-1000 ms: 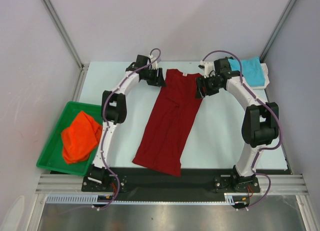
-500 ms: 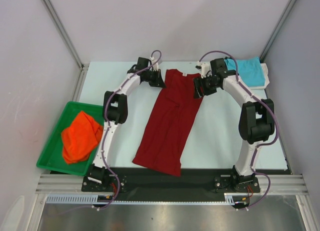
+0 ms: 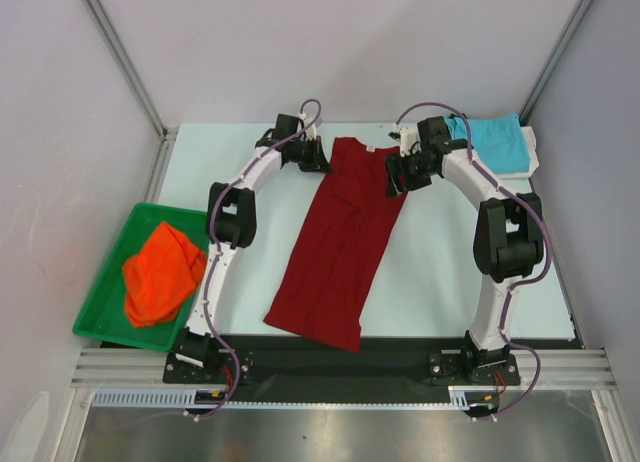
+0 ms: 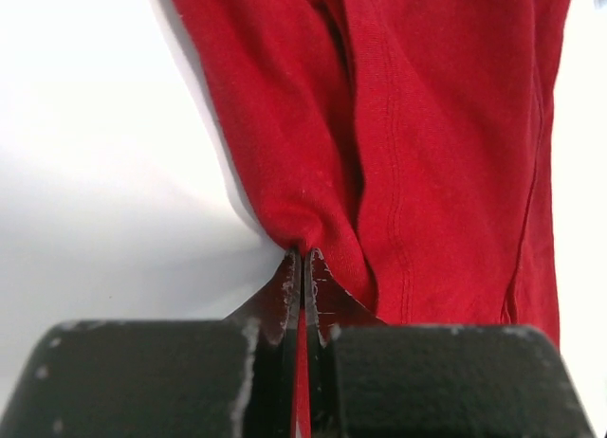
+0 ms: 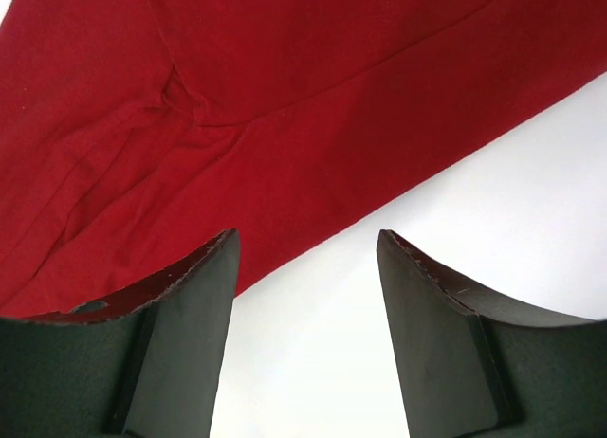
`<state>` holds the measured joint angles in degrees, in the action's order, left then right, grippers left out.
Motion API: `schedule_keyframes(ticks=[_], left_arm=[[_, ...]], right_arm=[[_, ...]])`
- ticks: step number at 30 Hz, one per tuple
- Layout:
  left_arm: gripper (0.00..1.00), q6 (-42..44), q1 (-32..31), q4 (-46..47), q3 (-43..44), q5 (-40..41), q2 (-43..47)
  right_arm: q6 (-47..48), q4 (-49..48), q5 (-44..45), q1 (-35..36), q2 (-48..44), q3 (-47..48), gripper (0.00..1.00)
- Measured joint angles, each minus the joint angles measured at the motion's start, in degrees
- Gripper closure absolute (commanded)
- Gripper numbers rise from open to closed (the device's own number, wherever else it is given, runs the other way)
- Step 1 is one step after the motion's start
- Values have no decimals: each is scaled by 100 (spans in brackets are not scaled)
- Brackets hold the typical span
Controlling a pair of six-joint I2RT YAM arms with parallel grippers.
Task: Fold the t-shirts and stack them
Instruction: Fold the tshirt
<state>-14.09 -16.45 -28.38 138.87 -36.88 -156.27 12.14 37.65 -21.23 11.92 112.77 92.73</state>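
The dark red t-shirt lies lengthwise on the white table, collar at the far end, folded narrow. My left gripper is shut on its far left edge; in the left wrist view the red cloth bunches into the closed fingertips. My right gripper stands open at the shirt's far right edge, and the right wrist view shows the red cloth just ahead of its spread fingers, with bare table between them. The turquoise t-shirt lies at the far right corner. The orange t-shirt sits crumpled in the tray.
A green plastic tray stands at the left edge of the table. A white sheet or pad lies under the turquoise shirt. Enclosure walls and aluminium posts ring the table.
My left gripper has closed on the shirt's far left edge. The right gripper has come down a little and shifted slightly left at the shirt's right edge and stays open.
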Motion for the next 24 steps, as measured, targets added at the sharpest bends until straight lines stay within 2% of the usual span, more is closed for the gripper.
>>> schedule_keyframes(ticks=[24], left_arm=[[100,260,645,-92,236,977,0]], right_arm=[[33,-20,96,138,238,245,34]])
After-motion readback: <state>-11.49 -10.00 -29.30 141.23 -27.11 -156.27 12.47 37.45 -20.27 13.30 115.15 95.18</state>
